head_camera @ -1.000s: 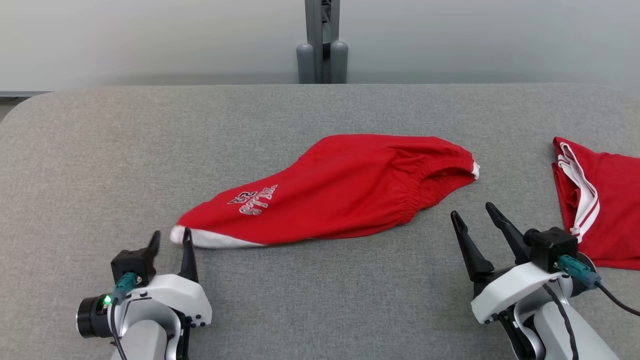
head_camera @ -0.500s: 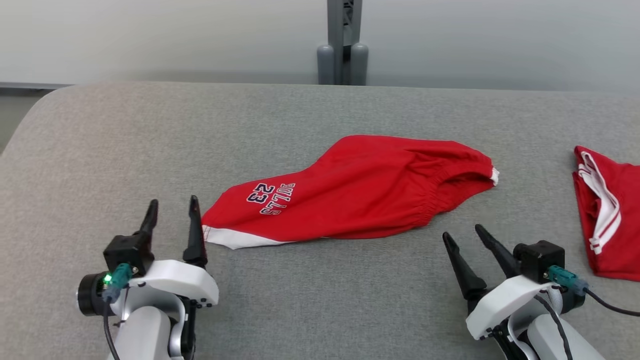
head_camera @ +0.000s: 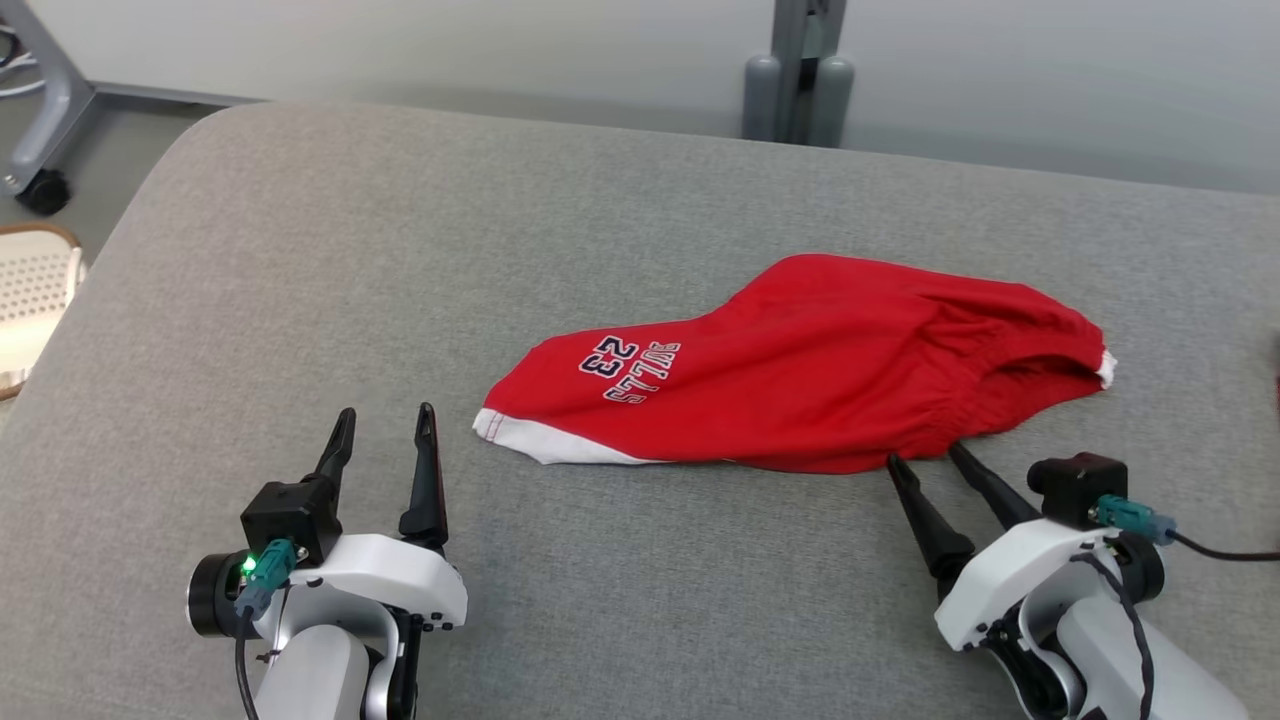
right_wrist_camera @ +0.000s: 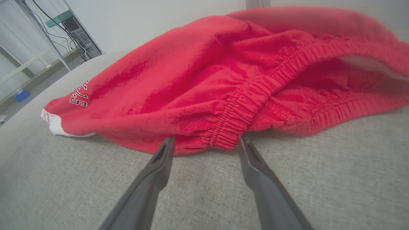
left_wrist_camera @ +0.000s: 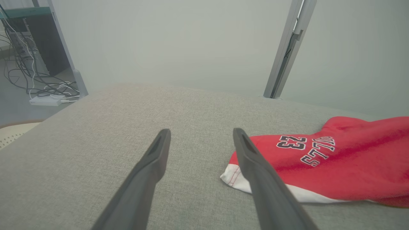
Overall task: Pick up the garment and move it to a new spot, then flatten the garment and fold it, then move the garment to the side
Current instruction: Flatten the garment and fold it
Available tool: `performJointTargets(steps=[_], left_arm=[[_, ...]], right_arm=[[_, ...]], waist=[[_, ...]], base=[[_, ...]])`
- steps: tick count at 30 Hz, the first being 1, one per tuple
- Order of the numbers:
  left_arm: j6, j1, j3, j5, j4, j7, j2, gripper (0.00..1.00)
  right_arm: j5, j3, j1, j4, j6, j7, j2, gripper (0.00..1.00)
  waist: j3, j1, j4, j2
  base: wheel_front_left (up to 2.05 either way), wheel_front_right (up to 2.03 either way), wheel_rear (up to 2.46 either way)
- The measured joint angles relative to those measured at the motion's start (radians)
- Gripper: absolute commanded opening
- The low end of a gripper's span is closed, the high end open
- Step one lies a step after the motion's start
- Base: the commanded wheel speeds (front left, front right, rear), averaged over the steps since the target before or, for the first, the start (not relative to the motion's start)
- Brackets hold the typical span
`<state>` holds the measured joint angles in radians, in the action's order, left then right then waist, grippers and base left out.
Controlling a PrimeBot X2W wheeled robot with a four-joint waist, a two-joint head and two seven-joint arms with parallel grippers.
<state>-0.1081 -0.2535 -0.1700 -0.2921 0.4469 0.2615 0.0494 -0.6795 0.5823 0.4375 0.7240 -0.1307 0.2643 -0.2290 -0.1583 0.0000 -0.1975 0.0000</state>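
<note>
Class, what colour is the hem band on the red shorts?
White. The hem band of the shorts shows best in the left wrist view.

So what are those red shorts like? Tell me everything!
The red shorts look like soft knit cloth, lying rumpled on the grey table. They have a white hem, dark lettering BULLS 23 and a gathered elastic waistband. The open right gripper has its tips at the waistband's edge; nothing holds them.
</note>
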Motion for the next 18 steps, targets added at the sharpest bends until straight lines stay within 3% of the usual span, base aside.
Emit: performJointTargets(steps=[3, 4, 5, 7, 18], left_arm=[[-0.005, 0.0, -0.005, -0.002, -0.007, 0.0, 0.0, 1.0], [-0.005, 0.0, -0.006, -0.003, -0.008, 0.0, 0.0, 1.0], [-0.007, 0.0, -0.006, -0.003, -0.009, 0.0, 0.0, 1.0], [-0.007, 0.0, -0.006, -0.004, -0.01, 0.0, 0.0, 1.0], [-0.009, 0.003, -0.011, -0.007, -0.01, 0.0, -0.001, 1.0]], right_arm=[[-0.011, 0.009, 0.019, 0.007, 0.0, 0.0, -0.011, 1.0], [-0.013, 0.011, 0.026, 0.008, 0.0, 0.0, -0.013, 0.86], [-0.014, 0.013, 0.031, 0.007, 0.0, 0.0, -0.015, 0.44], [-0.014, 0.015, 0.035, 0.002, 0.0, 0.0, -0.017, 0.0], [0.013, -0.002, 0.025, -0.067, 0.0, 0.0, -0.026, 0.0]], waist=[[-0.011, 0.0, -0.021, 0.0], [-0.014, 0.0, -0.026, 0.0], [-0.017, 0.0, -0.03, 0.0], [-0.02, 0.0, -0.036, 0.0], [0.003, 0.0, 0.0, 0.0]], base=[[0.0, 0.0, 0.0], [0.0, 0.0, 0.0], [0.0, 0.0, 0.0], [0.0, 0.0, 0.0], [0.0, 0.0, 0.0]])
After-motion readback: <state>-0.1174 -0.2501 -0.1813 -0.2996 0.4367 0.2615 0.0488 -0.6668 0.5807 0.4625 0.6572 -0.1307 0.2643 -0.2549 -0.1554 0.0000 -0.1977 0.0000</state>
